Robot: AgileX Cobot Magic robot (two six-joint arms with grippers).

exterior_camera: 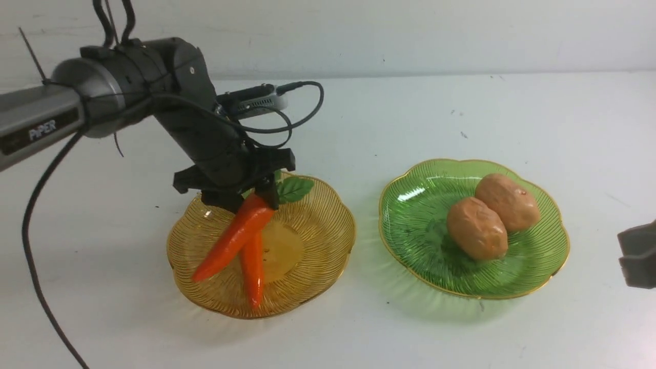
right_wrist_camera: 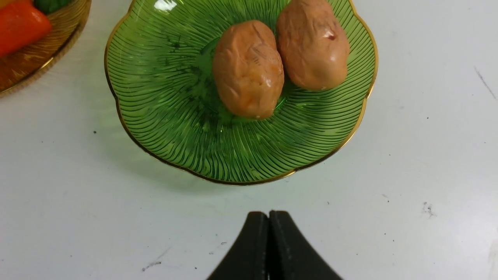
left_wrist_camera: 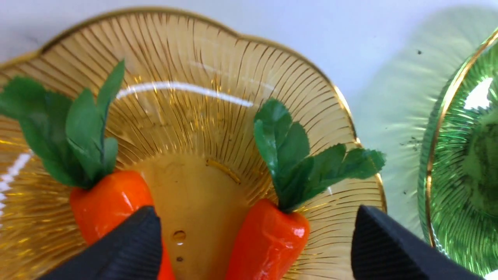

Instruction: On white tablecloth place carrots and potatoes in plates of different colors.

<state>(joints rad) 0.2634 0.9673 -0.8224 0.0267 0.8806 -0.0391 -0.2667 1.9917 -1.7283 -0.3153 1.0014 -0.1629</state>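
Observation:
Two orange carrots with green tops [exterior_camera: 233, 238] [exterior_camera: 252, 269] lie crossed in the amber-yellow plate [exterior_camera: 318, 225]. My left gripper [exterior_camera: 246, 197] hovers over their leafy ends. In the left wrist view it [left_wrist_camera: 255, 210] is wide open, with one carrot [left_wrist_camera: 268, 237] between the fingers, untouched, and the other carrot [left_wrist_camera: 109, 198] partly behind one finger. Two tan potatoes [exterior_camera: 476, 228] [exterior_camera: 507, 201] lie side by side in the green plate [exterior_camera: 420, 225]. My right gripper [exterior_camera: 638, 253] is shut and empty over the white tablecloth [exterior_camera: 461, 113], on the near side of the green plate [right_wrist_camera: 163, 97].
The two plates sit side by side with a narrow gap of tablecloth between them. The green plate's rim [left_wrist_camera: 455, 155] shows beside the amber plate [left_wrist_camera: 186, 58] in the left wrist view. A black cable [exterior_camera: 31, 241] hangs from the left arm down to the table's near left.

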